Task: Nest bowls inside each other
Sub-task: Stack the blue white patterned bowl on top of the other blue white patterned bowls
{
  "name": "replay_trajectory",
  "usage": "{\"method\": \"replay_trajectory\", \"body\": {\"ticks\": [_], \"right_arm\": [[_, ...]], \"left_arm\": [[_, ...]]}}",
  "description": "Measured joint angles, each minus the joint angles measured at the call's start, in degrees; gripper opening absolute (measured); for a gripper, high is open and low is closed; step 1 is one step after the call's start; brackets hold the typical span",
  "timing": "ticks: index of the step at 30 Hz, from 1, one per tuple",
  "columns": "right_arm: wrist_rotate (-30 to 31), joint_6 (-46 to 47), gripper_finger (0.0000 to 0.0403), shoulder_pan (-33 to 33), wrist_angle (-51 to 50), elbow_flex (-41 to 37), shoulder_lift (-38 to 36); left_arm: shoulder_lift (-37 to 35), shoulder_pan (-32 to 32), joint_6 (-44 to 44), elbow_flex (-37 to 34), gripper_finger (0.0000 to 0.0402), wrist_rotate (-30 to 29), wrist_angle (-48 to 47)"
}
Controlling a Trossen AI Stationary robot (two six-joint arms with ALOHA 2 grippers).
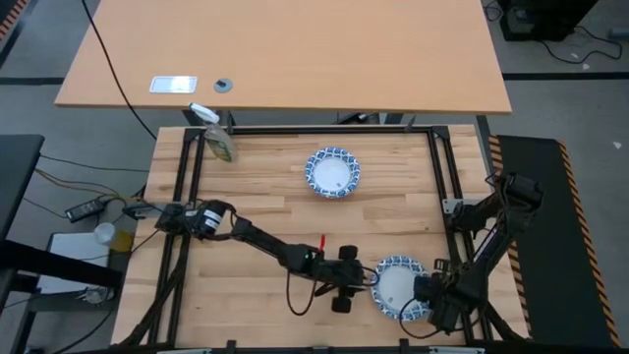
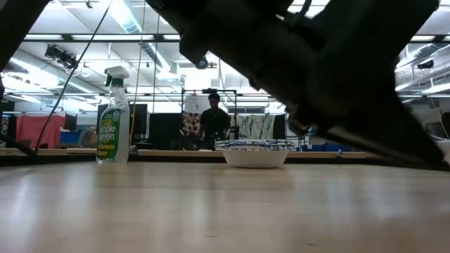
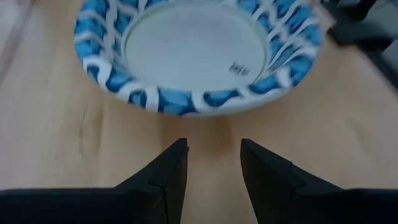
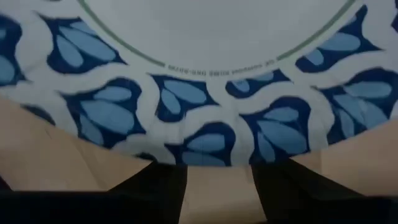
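High view: one round bowl sits upright on the wooden worktop (image 1: 256,211), a nearer one is raised above it; left hand (image 1: 366,278) parted, empty; right hand (image 1: 421,292) straddles the nearer bowl's rim, grip unclear.

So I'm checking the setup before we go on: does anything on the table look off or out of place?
Only a spray bottle at the table's far left corner, standing upright. The far bowl sits flat, the near one is up off the table, and both look intact.

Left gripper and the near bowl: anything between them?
Nothing: the left wrist view shows only bare wooden table between the open left gripper and the near bowl.
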Motion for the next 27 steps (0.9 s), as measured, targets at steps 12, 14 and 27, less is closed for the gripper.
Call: {"method": "replay_trajectory", "body": {"ticks": [12,14,27], "right_arm": [[1.85,-0.89,0.0182,-1.97,0.39,0.0,-0.28],[1.86,-1.71,0.0182,-2.29,0.36,0.0,-0.28],[7.6,-0.43,0.0182,-2.98,-0.02,0.0,-0.28]], "left_arm": [[0.0,0.35,0.48,0.0,0.015,-0.11,-0.28],[0.0,0.35,0.51,0.0,0.015,-0.11,-0.61],[-1.02,0.33,3.61,-0.09,0.015,-0.32,-2.99]]}}
